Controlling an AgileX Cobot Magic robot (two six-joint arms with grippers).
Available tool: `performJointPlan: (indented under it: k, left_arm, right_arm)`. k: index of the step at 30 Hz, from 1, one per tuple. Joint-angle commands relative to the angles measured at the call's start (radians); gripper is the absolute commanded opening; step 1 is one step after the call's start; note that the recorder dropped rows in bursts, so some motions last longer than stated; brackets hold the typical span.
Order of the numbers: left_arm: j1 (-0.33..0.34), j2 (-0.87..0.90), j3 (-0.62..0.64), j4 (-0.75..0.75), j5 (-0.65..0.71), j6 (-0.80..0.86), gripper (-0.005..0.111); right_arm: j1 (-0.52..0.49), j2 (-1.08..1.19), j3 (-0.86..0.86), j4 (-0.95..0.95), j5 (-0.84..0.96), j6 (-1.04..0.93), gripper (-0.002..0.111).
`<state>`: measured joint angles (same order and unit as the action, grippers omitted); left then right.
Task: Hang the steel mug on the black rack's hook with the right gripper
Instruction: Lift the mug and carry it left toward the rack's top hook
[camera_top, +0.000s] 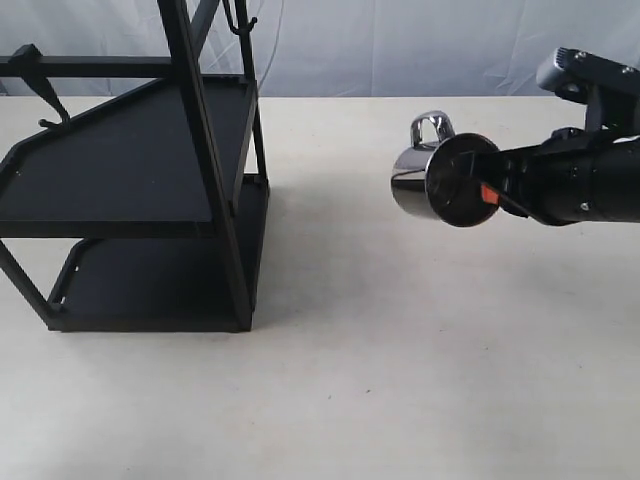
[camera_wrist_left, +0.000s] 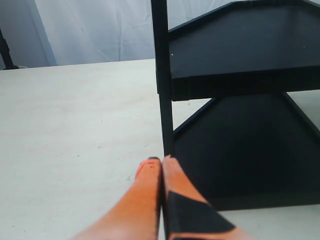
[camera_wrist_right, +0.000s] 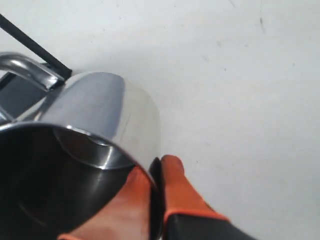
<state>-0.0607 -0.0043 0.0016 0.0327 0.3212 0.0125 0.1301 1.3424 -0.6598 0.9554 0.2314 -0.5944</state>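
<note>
The steel mug (camera_top: 422, 182) hangs in the air on its side, right of the black rack (camera_top: 130, 150), with its handle (camera_top: 432, 127) turned upward. My right gripper (camera_top: 482, 192) is shut on the mug's rim, one finger inside and one outside. In the right wrist view the mug (camera_wrist_right: 100, 110) fills the frame beside the right gripper (camera_wrist_right: 156, 167). The thin hook (camera_top: 241, 24) sticks out at the rack's top, well left of and above the mug. My left gripper (camera_wrist_left: 162, 160) is shut and empty, close to a post of the rack (camera_wrist_left: 240, 50).
A thicker slanted black peg (camera_top: 42, 95) juts from the rack's upper bar on the far left. A pale cloth backdrop (camera_top: 400, 40) stands behind the light tabletop (camera_top: 400, 380). The rack's lower tray (camera_top: 150, 290) rests on the table.
</note>
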Motion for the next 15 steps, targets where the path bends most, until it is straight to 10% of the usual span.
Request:
performJointPlan:
  k: [1,15]
  left_arm:
    - [-0.002,0.004,-0.002,0.005,-0.008,-0.004,0.0]
    - [-0.002,0.004,-0.002,0.005,-0.008,-0.004,0.0]
  right_arm:
    - [0.122,-0.012,-0.015,0.016,-0.194,-0.022,-0.001]
    - [0.343,0.072,-0.203,-0.103,-0.489,-0.024,-0.001]
